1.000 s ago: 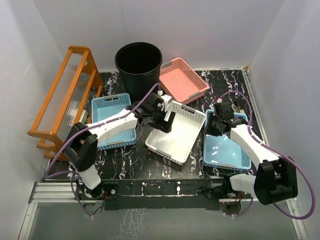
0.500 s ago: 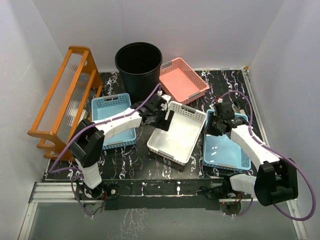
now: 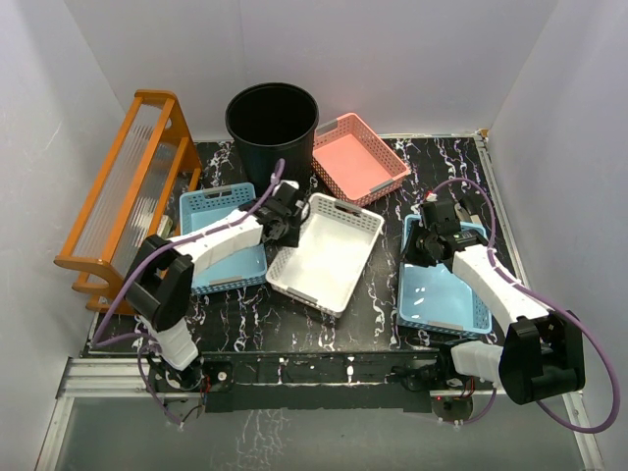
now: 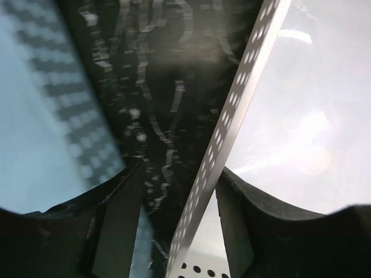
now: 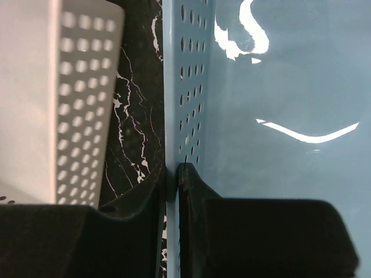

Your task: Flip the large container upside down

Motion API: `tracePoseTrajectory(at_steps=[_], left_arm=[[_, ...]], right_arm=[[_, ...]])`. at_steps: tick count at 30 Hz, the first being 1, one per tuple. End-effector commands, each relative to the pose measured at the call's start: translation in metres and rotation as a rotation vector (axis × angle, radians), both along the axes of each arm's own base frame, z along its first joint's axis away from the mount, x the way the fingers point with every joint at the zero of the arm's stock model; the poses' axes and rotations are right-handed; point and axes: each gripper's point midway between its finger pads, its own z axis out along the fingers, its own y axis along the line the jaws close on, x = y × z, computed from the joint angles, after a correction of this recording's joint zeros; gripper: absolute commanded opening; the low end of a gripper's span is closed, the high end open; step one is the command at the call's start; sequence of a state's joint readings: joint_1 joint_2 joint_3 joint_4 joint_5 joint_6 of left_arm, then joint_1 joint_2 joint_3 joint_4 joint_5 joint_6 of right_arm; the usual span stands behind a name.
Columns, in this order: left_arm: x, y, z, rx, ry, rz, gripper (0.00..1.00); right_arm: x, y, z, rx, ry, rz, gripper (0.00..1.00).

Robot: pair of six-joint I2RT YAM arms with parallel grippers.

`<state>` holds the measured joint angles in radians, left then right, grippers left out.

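Note:
The large container, a tall round black bin (image 3: 272, 123), stands upright with its mouth up at the back of the table, left of centre. Neither gripper touches it. My left gripper (image 3: 287, 224) is open and straddles the left wall of a white lattice basket (image 3: 329, 250). In the left wrist view the white wall (image 4: 243, 98) runs between the fingers of the left gripper (image 4: 179, 174), nearer the right one. My right gripper (image 3: 429, 245) is shut on the left wall of a blue basket (image 3: 442, 289). The right wrist view shows the right gripper (image 5: 172, 171) pinching that blue wall (image 5: 185, 87).
A second blue basket (image 3: 211, 211) lies left of the left gripper and shows in the left wrist view (image 4: 35, 116). A pink basket (image 3: 358, 157) sits right of the bin. An orange rack (image 3: 128, 196) stands along the left edge. White walls enclose the black marbled table (image 3: 442, 167).
My left gripper and the white basket have moved left, toward the left blue basket, and the basket now lies flatter. The right arm and the black bin have not moved.

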<state>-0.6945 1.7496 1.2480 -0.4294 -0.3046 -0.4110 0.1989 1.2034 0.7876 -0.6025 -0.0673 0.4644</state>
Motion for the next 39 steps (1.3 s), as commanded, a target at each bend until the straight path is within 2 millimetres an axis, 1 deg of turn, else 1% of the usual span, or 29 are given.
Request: tracePoseTrajectory(at_steps=[1,3,4,7,8,11,14,16,18,19,22,24,27,30,32,33,37,39], left_arm=[[0.002,0.048,0.033,0.009,-0.087,0.185,0.5],[0.0,0.048,0.04,-0.01,-0.104,0.181,0.53],[-0.001,0.045,0.042,-0.031,-0.101,0.167,0.57],[-0.003,0.029,0.052,-0.106,-0.107,0.107,0.77],[-0.004,0.024,0.061,-0.136,-0.126,0.087,0.82],[-0.004,0.01,0.089,-0.201,-0.201,0.025,0.89],[-0.005,-0.006,0.12,-0.273,-0.278,-0.054,0.93],[-0.005,-0.015,0.134,-0.323,-0.302,-0.093,0.95],[-0.006,-0.019,0.139,-0.342,-0.306,-0.114,0.96],[-0.005,-0.019,0.138,-0.336,-0.307,-0.114,0.96],[-0.003,-0.01,0.131,-0.295,-0.322,-0.098,0.97],[-0.002,-0.006,0.13,-0.272,-0.33,-0.098,0.98],[-0.001,-0.008,0.131,-0.268,-0.327,-0.109,0.98],[0.0,-0.007,0.127,-0.249,-0.316,-0.1,0.98],[0.001,-0.006,0.123,-0.241,-0.307,-0.095,0.98],[0.0,-0.007,0.121,-0.243,-0.302,-0.097,0.98],[-0.001,-0.011,0.12,-0.258,-0.288,-0.111,0.98],[0.0,-0.011,0.118,-0.248,-0.289,-0.114,0.98]], right_arm=[[0.012,0.005,0.016,0.026,-0.068,0.016,0.0],[0.013,0.006,0.017,0.03,-0.07,0.019,0.0],[0.014,0.007,0.018,0.033,-0.073,0.022,0.0],[0.018,0.015,0.028,0.068,-0.089,0.049,0.0],[0.02,0.02,0.035,0.09,-0.102,0.064,0.0],[0.025,0.041,0.064,0.202,-0.167,0.125,0.0],[0.026,0.066,0.104,0.353,-0.253,0.189,0.0],[0.025,0.079,0.129,0.448,-0.298,0.218,0.0],[0.025,0.083,0.144,0.491,-0.327,0.215,0.0],[0.026,0.083,0.15,0.5,-0.338,0.203,0.0],[0.027,0.084,0.163,0.535,-0.347,0.181,0.0],[0.024,0.09,0.175,0.588,-0.358,0.19,0.0],[0.018,0.099,0.188,0.691,-0.364,0.21,0.0],[0.018,0.099,0.191,0.772,-0.343,0.192,0.0],[0.02,0.094,0.184,0.802,-0.321,0.17,0.0],[0.021,0.09,0.176,0.812,-0.301,0.155,0.0],[0.023,0.067,0.154,0.819,-0.26,0.11,0.0],[0.026,0.048,0.142,0.797,-0.247,0.066,0.0]])
